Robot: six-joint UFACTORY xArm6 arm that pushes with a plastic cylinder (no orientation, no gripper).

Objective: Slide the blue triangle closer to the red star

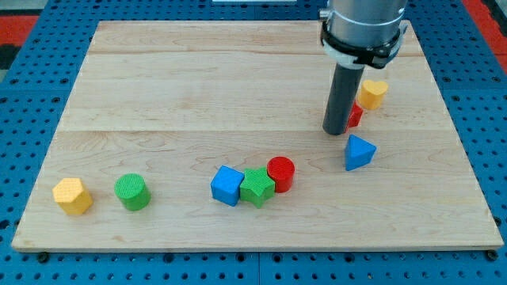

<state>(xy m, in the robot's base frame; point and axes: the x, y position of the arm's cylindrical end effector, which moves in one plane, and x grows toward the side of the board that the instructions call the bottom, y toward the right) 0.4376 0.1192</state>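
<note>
The blue triangle (359, 152) lies on the wooden board (198, 87) at the view's right. A red block (356, 116), mostly hidden behind my rod, sits just above it; its shape cannot be made out. My tip (334, 131) rests on the board just left of that red block and up-left of the blue triangle, a small gap away from the triangle.
A yellow heart-shaped block (372, 93) sits up-right of the red block. A blue cube (226, 185), green star-like block (257, 187) and red cylinder (280, 173) cluster at the lower middle. A green cylinder (131, 191) and yellow hexagon block (72, 195) lie at lower left.
</note>
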